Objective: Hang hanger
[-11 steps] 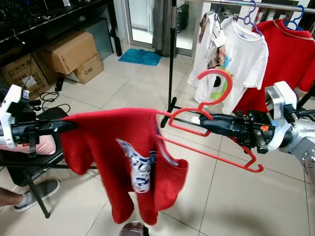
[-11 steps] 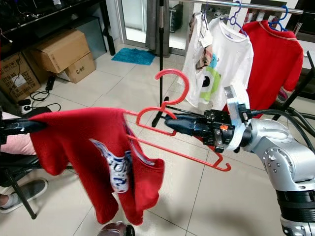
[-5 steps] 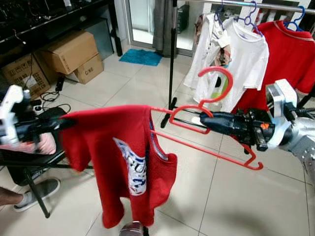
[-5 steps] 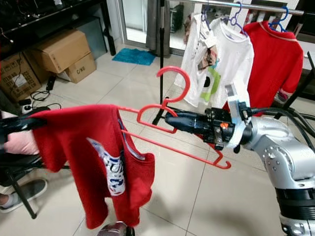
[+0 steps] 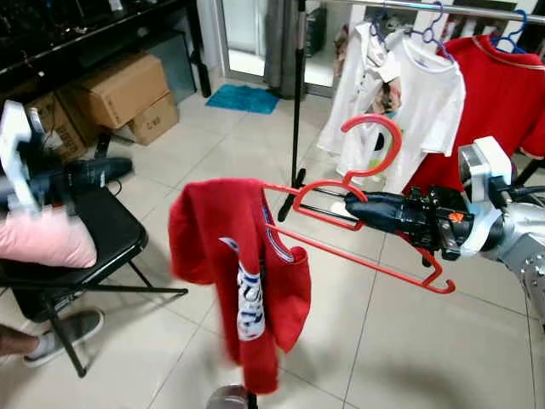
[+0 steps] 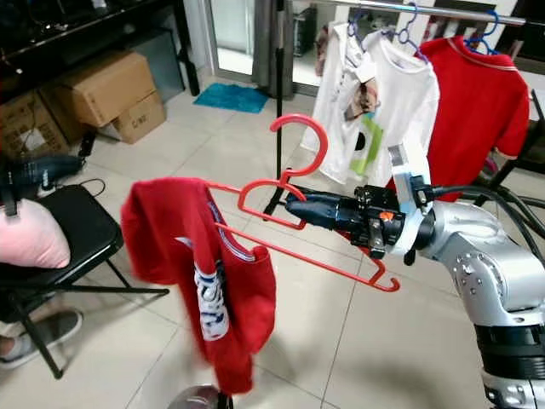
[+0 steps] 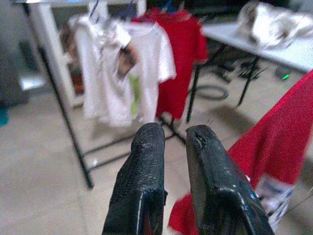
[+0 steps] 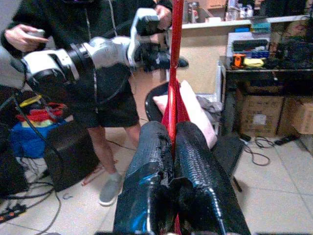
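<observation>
My right gripper (image 5: pixel 351 204) is shut on a red plastic hanger (image 5: pixel 366 260), gripping it just below the hook (image 5: pixel 379 141) and holding it out level in front of me. A red T-shirt (image 5: pixel 243 273) with a white print hangs bunched on the hanger's left end. In the right wrist view the fingers (image 8: pixel 151 147) pinch the red hanger bar (image 8: pixel 173 63). My left gripper (image 5: pixel 123 164) is off to the left above the chair, apart from the shirt. Its fingers (image 7: pixel 146 161) stand slightly open with nothing between them.
A clothes rail (image 5: pixel 443 8) at the back right carries a white shirt (image 5: pixel 417 102) and a red shirt (image 5: pixel 502 94); its black pole (image 5: pixel 298 94) stands behind the hanger. A black chair (image 5: pixel 102 226) with a pink cushion (image 5: pixel 43 243) is at left. Cardboard boxes (image 5: pixel 123 89) lie behind the chair, and a person's shoe (image 5: pixel 64 332) by its legs.
My left gripper has let go of the red shirt's sleeve and pulled up and away. The shirt has dropped and now hangs bunched from the hanger. The right gripper barely moved.
</observation>
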`<state>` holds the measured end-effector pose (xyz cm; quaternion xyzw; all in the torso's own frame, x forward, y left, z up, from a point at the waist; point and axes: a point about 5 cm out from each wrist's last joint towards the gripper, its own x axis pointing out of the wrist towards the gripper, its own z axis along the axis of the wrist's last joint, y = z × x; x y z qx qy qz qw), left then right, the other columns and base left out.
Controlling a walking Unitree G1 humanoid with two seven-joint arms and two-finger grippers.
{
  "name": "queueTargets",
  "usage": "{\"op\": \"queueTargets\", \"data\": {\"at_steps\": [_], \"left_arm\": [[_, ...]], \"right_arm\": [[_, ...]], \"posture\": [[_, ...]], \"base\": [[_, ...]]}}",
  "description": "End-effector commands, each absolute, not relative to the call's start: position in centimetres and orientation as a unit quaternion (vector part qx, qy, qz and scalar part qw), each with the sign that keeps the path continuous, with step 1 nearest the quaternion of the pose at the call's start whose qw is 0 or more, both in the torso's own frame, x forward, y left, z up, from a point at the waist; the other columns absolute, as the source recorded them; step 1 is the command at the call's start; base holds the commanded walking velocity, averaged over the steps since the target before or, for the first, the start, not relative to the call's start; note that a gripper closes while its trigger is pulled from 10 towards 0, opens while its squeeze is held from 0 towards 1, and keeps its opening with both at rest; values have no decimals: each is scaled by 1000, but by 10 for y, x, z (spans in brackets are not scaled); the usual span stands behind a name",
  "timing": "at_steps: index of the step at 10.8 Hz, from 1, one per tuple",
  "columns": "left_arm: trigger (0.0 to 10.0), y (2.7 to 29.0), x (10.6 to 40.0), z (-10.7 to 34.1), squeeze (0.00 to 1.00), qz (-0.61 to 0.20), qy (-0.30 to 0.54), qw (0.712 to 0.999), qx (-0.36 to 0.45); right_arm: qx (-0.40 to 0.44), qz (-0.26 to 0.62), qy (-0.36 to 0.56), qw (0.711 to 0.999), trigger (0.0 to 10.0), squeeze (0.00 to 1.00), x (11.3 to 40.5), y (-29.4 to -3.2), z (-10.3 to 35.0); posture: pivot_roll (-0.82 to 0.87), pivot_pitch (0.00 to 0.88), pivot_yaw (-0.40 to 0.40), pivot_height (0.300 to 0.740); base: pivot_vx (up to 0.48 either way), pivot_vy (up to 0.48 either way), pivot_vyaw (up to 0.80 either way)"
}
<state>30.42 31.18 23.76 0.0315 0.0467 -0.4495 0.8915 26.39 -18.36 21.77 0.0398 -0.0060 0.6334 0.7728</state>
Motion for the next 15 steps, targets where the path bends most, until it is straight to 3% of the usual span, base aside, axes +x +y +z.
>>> {"op": "queueTargets", "data": {"at_steps": [1, 4, 6, 9, 10, 11, 14, 15], "left_arm": [[10000, 297, 314, 254, 1000, -487, 26, 873, 18], [10000, 267, 331, 269, 1000, -544, 10, 838, 25], [10000, 237, 339, 264, 1000, -626, 74, 773, 69], [10000, 222, 344, 266, 976, -649, 95, 751, 81], [10000, 214, 343, 258, 161, -664, 108, 734, 93], [10000, 212, 342, 255, 0, -669, 111, 728, 96], [9686, 202, 335, 243, 0, -700, 110, 700, 91], [10000, 200, 334, 244, 0, -706, 94, 697, 77]], "right_arm": [[17, 614, -36, 788, 10000, 0, 271, -183, 228], [-7, 582, -51, 811, 10000, 0, 279, -175, 227], [-38, 601, -62, 796, 10000, 0, 272, -159, 225], [-80, 622, -60, 777, 10000, 0, 267, -151, 228], [-92, 629, -60, 770, 10000, 0, 265, -147, 229], [-97, 630, -60, 768, 10000, 0, 264, -146, 229], [-118, 638, -49, 760, 10000, 0, 263, -145, 226], [-121, 637, -46, 760, 10000, 0, 264, -146, 225]], "posture": [[54, 0, 62, 740], [54, 0, 74, 740], [35, 0, 106, 740], [31, 0, 119, 740], [26, 0, 122, 740], [24, 0, 122, 740], [17, 0, 108, 740], [14, 0, 103, 740]], "base": [[0, 0, 0], [0, 0, 0], [0, 0, 0], [0, 0, 0], [0, 0, 0], [0, 0, 0], [0, 0, 0], [0, 0, 0]]}}
